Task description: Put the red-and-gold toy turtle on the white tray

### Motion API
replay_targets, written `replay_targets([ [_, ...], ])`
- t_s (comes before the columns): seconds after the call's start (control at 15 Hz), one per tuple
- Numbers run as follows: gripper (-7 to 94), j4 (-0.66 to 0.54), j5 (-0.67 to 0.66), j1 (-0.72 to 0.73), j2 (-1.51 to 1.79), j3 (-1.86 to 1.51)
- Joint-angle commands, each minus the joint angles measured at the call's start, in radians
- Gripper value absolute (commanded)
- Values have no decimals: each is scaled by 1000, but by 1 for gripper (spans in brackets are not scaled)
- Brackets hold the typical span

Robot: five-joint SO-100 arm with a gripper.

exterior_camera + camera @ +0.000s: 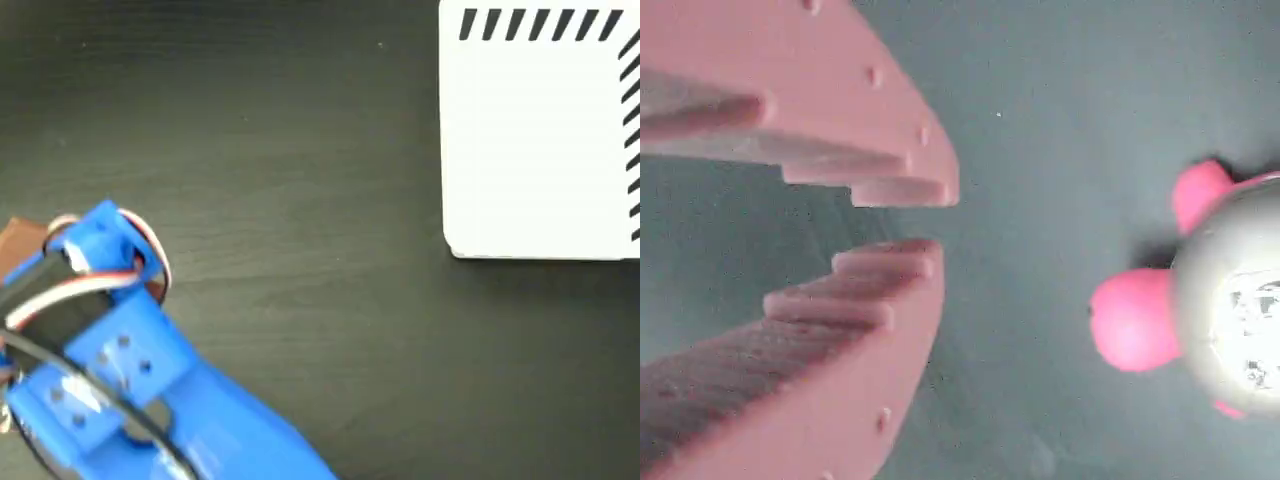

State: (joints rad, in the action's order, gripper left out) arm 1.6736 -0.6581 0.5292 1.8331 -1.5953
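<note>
While the claw (925, 222) hung over the dark counter (1040, 120) with its toothed jaws slightly parted and grasping nothing, the red-and-gold toy turtle (1210, 300) sat apart, to its right in the wrist view, off the white tray (540, 140).

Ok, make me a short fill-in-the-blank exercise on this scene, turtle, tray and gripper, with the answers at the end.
1. In the wrist view the gripper holds ____; its jaws stand a little apart.
2. The red-and-gold toy turtle lies on the dark ____, not on the tray.
3. The white tray has ____ diagonal stripes along its edges.
4. In the fixed view the arm's colour is ____.

Missing words: nothing; table; black; blue
</note>
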Motion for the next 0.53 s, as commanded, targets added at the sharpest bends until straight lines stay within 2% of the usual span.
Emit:
replay_targets([
  [0.0,1,15,-25,8,-6,52],
  [0.47,1,15,-38,21,25,38],
])
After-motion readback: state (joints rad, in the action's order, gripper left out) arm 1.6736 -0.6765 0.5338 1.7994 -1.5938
